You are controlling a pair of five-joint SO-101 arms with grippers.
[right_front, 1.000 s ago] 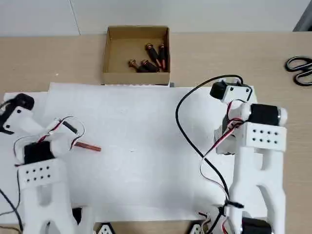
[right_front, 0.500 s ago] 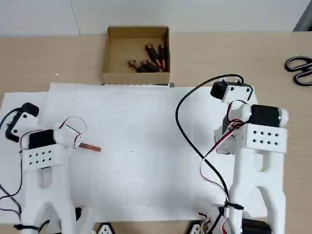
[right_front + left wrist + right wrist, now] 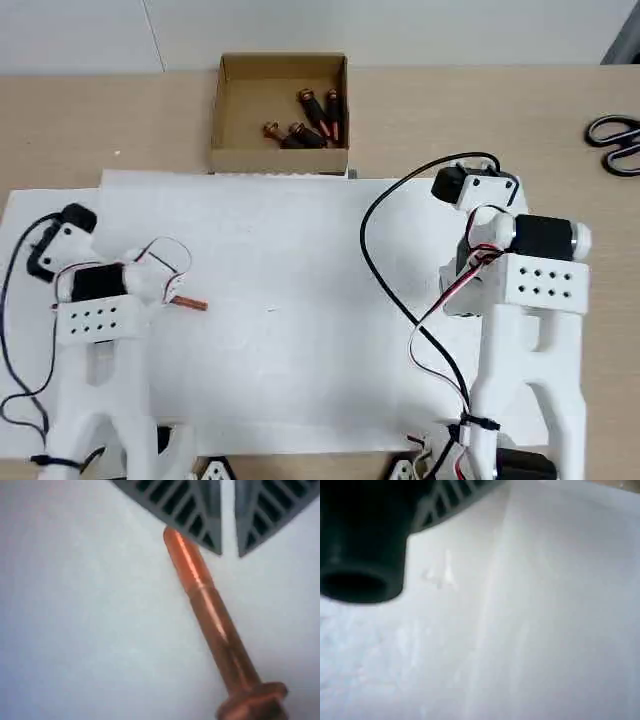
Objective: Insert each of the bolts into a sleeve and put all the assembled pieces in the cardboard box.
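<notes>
The table (image 3: 100, 120) bears a sheet (image 3: 300, 260) across its front, and the 2 arms stand at the sheet's near edge, the left arm (image 3: 95, 320) at the left side and the right arm (image 3: 520, 290) at the right. Behind the sheet, just beyond its far edge and left of centre, sits the cardboard box (image 3: 280, 158), with assembled pieces (image 3: 310, 120) lying in its right half. 1 bolt (image 3: 215, 625) lies flat on the sheet beside the left arm, its tip just under the parted left gripper (image 3: 228, 552). A sleeve (image 3: 362, 555) sits in the right gripper (image 3: 380, 505), over the sheet. Scissors (image 3: 615, 143) lie at the table's far right edge.
</notes>
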